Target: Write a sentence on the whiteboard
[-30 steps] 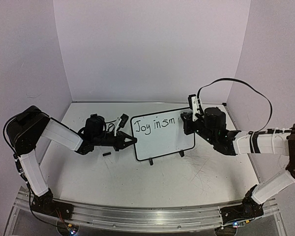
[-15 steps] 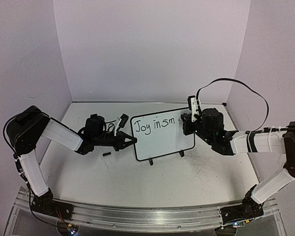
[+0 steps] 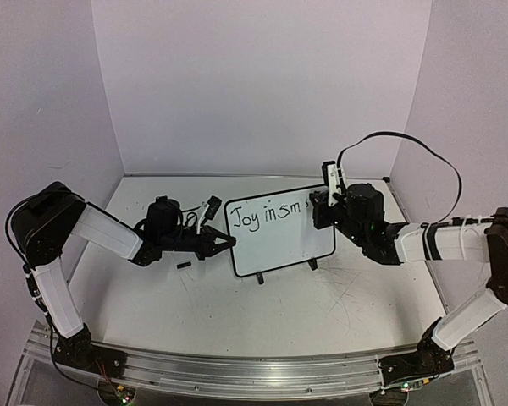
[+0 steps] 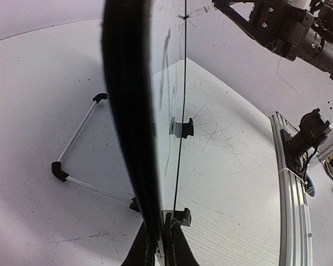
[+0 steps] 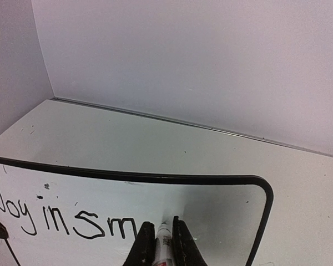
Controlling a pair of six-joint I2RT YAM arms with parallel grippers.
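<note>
The whiteboard (image 3: pixel 284 245) stands upright on its black feet at mid-table, with black lettering "Joy in sm" (image 3: pixel 267 216) along its top line. My left gripper (image 3: pixel 229 243) is shut on the whiteboard's left edge; the left wrist view shows the black frame (image 4: pixel 127 111) edge-on, pinched at the left gripper (image 4: pixel 160 246). My right gripper (image 3: pixel 318 209) is at the board's upper right, shut on a white marker (image 5: pixel 164 244). The marker's tip touches the whiteboard (image 5: pixel 216 202) just right of the lettering (image 5: pixel 66 219), between the fingers of the right gripper (image 5: pixel 162 235).
A small black cap-like piece (image 3: pixel 183 266) lies on the tabletop under the left arm. A wire stand (image 4: pixel 77 133) props the board from behind. Walls close the back and sides. An aluminium rail (image 3: pixel 237 372) runs along the near edge.
The right wrist has shifted a little left and up at the board, and a short mark now shows after "sm". The left arm and the board have not moved.
</note>
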